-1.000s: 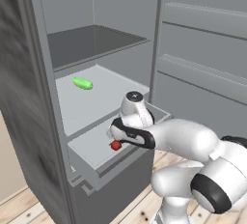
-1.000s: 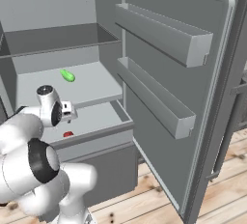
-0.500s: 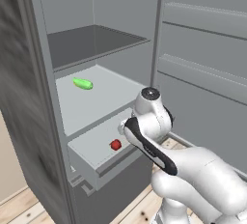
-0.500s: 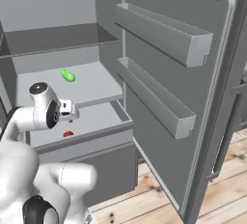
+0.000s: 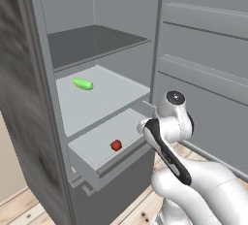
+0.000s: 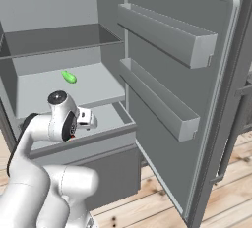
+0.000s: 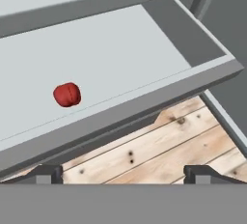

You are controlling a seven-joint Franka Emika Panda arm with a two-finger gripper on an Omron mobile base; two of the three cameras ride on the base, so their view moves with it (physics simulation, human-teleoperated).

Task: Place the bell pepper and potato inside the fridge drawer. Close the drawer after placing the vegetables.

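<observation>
Currently my gripper (image 7: 123, 172) hangs spread wide and empty over the front lip of the fridge drawer (image 7: 144, 97). From the hand camera I see the bell pepper (image 7: 67, 94) at 9 o'clock, apart from the tips, lying on the drawer floor. Wooden floor (image 7: 159, 146) shows below; a green vegetable (image 5: 83, 84) lies on the shelf (image 5: 111, 95) above.

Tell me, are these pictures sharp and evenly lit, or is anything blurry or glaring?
Left base view: the fridge's outer side wall is smeared and blurry, while the bell pepper in the fridge drawer looks crisp. Right base view: flat, even light, no glare on the door. Hand view: soft shading, no hard shadows; the wood floor grain is clear.
</observation>
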